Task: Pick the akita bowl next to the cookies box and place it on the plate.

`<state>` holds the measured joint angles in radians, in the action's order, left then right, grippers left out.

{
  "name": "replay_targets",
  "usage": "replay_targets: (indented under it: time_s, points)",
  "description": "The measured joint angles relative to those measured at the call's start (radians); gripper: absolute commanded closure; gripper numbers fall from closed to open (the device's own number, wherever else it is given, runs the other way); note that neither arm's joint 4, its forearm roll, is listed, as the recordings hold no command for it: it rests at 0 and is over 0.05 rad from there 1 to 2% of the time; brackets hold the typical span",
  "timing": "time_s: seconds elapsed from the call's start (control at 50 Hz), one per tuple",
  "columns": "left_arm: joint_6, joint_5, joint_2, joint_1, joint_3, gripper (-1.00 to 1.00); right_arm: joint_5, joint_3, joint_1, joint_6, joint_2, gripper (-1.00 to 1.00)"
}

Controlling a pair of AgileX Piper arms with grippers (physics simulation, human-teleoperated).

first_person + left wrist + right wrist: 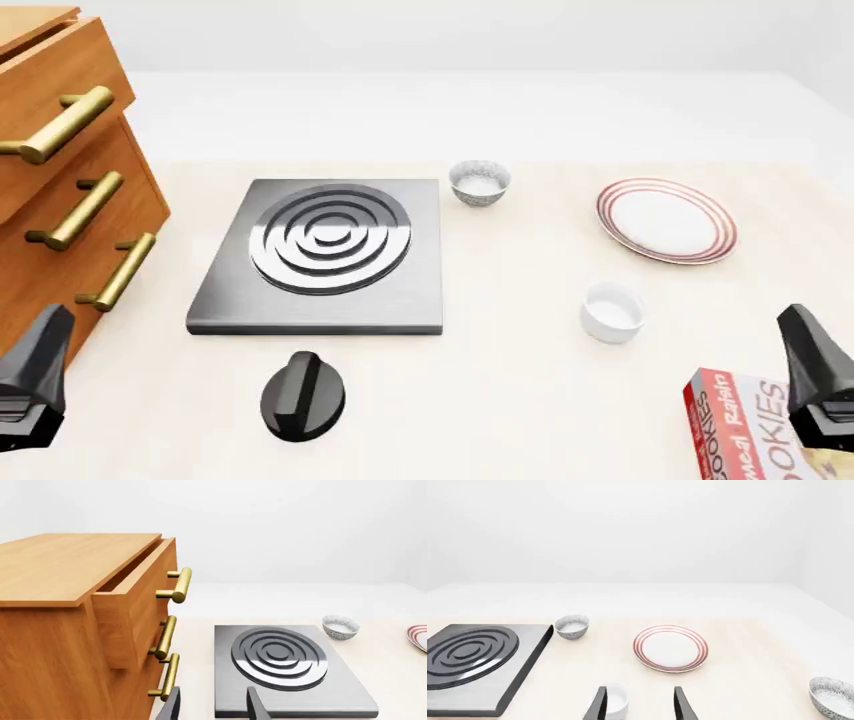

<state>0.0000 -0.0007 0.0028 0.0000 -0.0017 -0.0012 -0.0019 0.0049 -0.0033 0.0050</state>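
"COOKIES" and "meal Raisin" read clearly on the cookies box [750, 432]; both grippers' jaws stand released, grasping nothing.

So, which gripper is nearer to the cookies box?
The right gripper. It hangs just over the cookies box at the table's near right corner. The left gripper is far across, by the wooden drawers.

We see a pale beige tabletop [534, 400] under soft, even light, with a white floor and plain white walls beyond it. A wooden drawer cabinet [60, 630] with three brass bar handles [175, 586] stands at the table's left edge, its top drawer [137, 587] pulled partly out. Just beside the cabinet, to its right, lies a flat grey stove plate [327, 255] with dark concentric rings.
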Motion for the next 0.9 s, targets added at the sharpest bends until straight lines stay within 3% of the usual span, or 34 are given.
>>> replay_targets:
  time_s: [0.3, 0.9]
  points:
    - [0.0, -0.001, 0.003, 0.0, -0.002, -1.0, -0.004, -0.049, -0.007, -0.001, 0.079, -1.0]
    - [0.0, -0.001, 0.004, 0.0, -0.003, -1.0, 0.271, -0.351, -0.096, 0.012, 0.414, -1.0]
